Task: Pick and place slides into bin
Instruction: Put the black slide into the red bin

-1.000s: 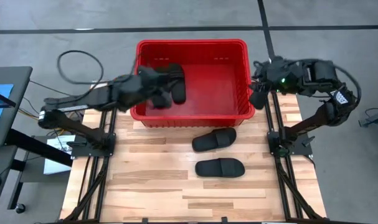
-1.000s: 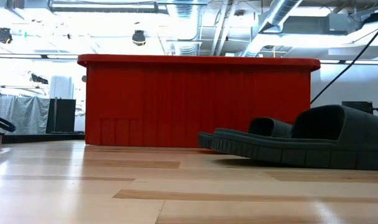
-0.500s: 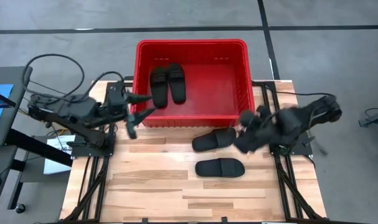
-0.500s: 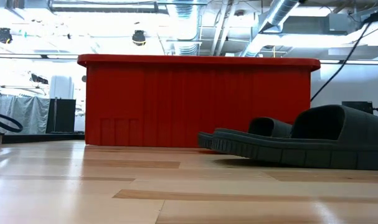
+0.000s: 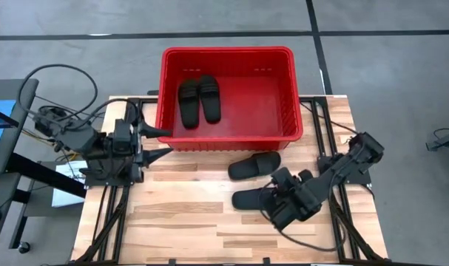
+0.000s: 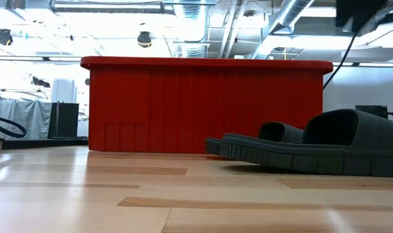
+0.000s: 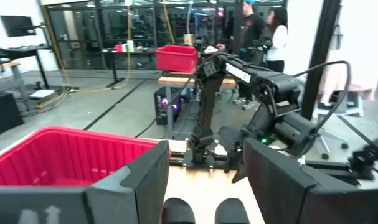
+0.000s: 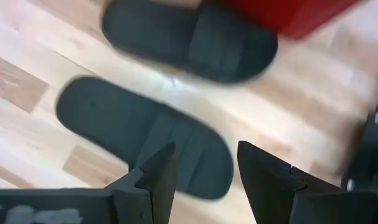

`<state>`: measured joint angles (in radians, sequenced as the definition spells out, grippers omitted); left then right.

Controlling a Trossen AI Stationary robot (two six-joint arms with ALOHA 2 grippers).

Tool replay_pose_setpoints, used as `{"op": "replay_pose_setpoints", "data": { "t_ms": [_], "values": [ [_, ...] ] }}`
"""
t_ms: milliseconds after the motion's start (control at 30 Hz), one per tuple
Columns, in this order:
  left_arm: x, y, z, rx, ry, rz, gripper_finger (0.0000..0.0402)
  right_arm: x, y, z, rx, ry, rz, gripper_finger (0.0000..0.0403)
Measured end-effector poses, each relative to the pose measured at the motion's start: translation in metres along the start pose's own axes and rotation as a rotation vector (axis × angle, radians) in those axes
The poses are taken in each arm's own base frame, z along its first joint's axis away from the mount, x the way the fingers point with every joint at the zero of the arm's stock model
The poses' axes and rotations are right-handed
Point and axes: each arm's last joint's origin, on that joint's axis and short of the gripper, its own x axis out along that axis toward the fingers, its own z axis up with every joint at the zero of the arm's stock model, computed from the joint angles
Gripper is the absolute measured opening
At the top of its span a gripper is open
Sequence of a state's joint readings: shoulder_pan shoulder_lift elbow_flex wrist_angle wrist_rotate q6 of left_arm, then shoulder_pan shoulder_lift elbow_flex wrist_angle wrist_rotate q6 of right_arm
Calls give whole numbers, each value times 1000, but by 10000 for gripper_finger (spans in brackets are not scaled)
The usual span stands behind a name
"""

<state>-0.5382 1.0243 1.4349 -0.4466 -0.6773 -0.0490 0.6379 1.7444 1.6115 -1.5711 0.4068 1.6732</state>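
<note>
High view: two matte black slides (image 5: 198,101) side by side on the smooth floor of the red bin (image 5: 287,127), toward its left wall, straps across the middle. Bin of glossy plastic, rectangular, rolled rim, ribbed walls, set at the far edge of the tabletop (image 5: 172,214). Two more slides on the pale wood planks near the bin's front wall: one (image 5: 254,165) just in front of it, angled; the other (image 5: 260,199) nearer the front edge, lying flat, long oval sole with one broad strap. Right gripper (image 5: 282,209) low over that second slide's right end, fingers partly open, holding nothing; right wrist view with both dark fingers (image 8: 157,171) above the strap. Left gripper (image 5: 159,141) at the tabletop's left edge, beside the bin's front left corner, fingers half open and empty. Low view: thick ridged soles (image 6: 300,155) before the red wall.
</note>
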Motion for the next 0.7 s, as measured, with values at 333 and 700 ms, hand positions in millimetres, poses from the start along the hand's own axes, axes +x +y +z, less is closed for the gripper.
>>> {"op": "replay_pose_setpoints", "data": {
  "t_ms": [333,700],
  "values": [
    [-5,-9,-3,19,26,-109,196,23,10,-19,184,235,-152,161],
    [-21,-2,4,-36,-9,-150,196,71,4,-44,253,338,-205,161]
  ]
}}
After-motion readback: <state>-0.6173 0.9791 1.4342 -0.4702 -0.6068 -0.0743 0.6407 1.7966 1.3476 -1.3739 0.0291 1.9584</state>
